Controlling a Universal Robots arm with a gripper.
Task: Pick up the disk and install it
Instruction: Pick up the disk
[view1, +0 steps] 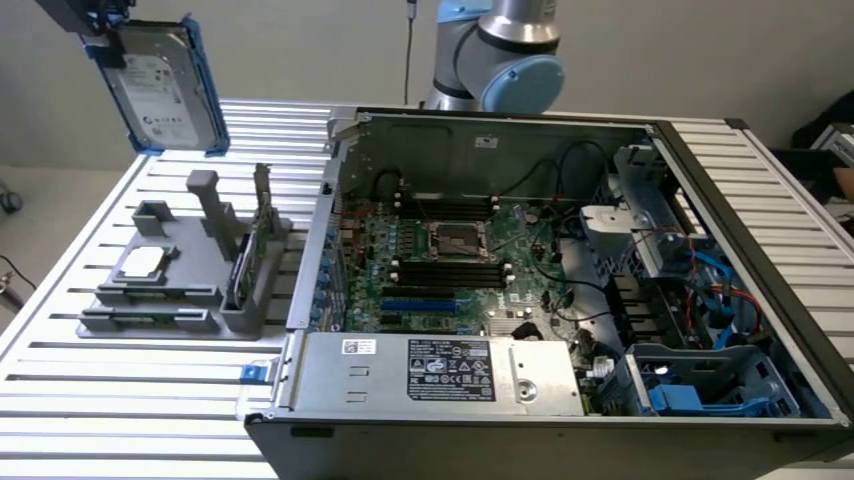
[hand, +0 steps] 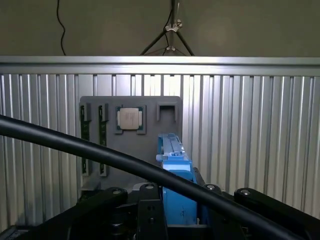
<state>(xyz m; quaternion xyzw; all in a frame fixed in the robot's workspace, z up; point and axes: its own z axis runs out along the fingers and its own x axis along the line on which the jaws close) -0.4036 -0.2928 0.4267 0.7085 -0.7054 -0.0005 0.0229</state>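
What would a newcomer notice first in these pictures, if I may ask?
The disk, blue-framed, hangs high at the exterior view's left, gripped in the claw above the table. The open computer case, its motherboard exposed, lies in the middle.

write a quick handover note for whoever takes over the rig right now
Pincer: shut on the disk, gripping its blue carrier.
Disk: held in the air over the far corner of the slatted table, at the exterior view's left, above and beyond the grey holder. It touches nothing else.
Done: the pickup; the disk is lifted clear of the table.
Left: the install; the disk is not yet in the open computer case, which lies at the exterior view's right of the holder.
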